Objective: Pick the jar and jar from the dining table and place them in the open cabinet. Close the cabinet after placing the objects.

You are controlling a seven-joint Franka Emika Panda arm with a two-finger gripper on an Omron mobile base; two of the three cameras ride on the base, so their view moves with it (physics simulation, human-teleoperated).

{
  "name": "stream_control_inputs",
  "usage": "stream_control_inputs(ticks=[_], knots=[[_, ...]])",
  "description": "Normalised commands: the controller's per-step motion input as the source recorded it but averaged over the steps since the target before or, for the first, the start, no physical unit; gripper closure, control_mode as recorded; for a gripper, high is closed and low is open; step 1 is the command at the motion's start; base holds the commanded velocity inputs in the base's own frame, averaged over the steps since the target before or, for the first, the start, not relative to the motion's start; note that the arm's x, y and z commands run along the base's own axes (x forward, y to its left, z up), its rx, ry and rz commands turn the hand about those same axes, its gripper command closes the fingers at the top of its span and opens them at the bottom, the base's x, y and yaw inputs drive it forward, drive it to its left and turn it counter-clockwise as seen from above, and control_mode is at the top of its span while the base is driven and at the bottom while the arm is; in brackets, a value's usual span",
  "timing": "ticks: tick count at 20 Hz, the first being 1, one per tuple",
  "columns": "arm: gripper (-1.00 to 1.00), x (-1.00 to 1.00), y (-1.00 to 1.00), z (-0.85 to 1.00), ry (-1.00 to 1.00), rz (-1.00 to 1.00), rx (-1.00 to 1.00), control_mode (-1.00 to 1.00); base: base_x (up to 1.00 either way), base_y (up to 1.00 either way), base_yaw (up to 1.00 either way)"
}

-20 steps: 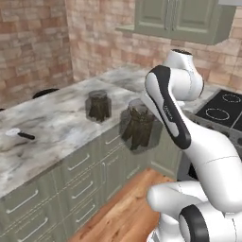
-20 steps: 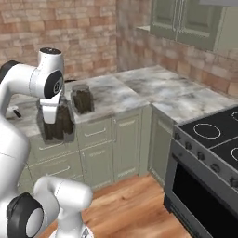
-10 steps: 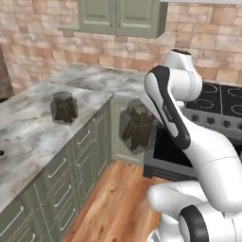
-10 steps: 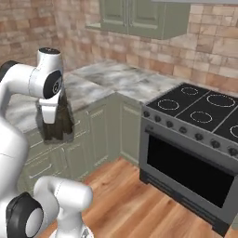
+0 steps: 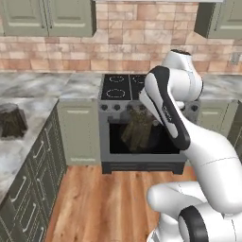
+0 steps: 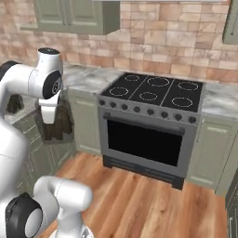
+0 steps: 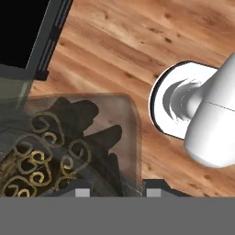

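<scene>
Swung round with the driving base, both base cameras now face a black-fronted oven range [image 6: 144, 135] where a second ago they looked at the marble counter corner; the held jar has kept its place under the hand all the while.

Nearest, in the hand view, the clear glass jar [image 7: 69, 142] sits right against the camera, dark sticks and gold scroll marks showing through its wall, wooden floor [image 7: 137, 41] beneath it. The gripper [image 7: 114, 193] is clamped on this jar, its two dark fingertips [image 7: 82, 192] rising at either side of the jar's near edge.

In the left base view the jar [image 5: 138, 131] hangs under the arm's hand, in the air before the oven door. In the right base view it hangs below the white wrist [image 6: 56, 122], in front of the sage-green lower cupboards.

Further left, the second jar [image 5: 12, 120] stands on the grey-veined marble top of the dining table [image 5: 19, 151].

Beyond, the brick wall carries sage-green wall cabinets [image 5: 47, 16], doors shut as far as can be seen.
</scene>
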Motion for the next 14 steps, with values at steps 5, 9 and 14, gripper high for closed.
stream_control_inputs(ticks=[5, 9, 14], knots=[[1.0, 0.0, 0.0, 0.0, 0.0, 0.0, 0.0, 1.0, -0.26, 0.28, -0.61], [1.0, 0.0, 0.0, 0.0, 0.0, 0.0, 0.0, 1.0, -0.18, 0.29, -0.62], [1.0, 0.0, 0.0, 0.0, 0.0, 0.0, 0.0, 1.0, -0.11, 0.32, -0.61]])
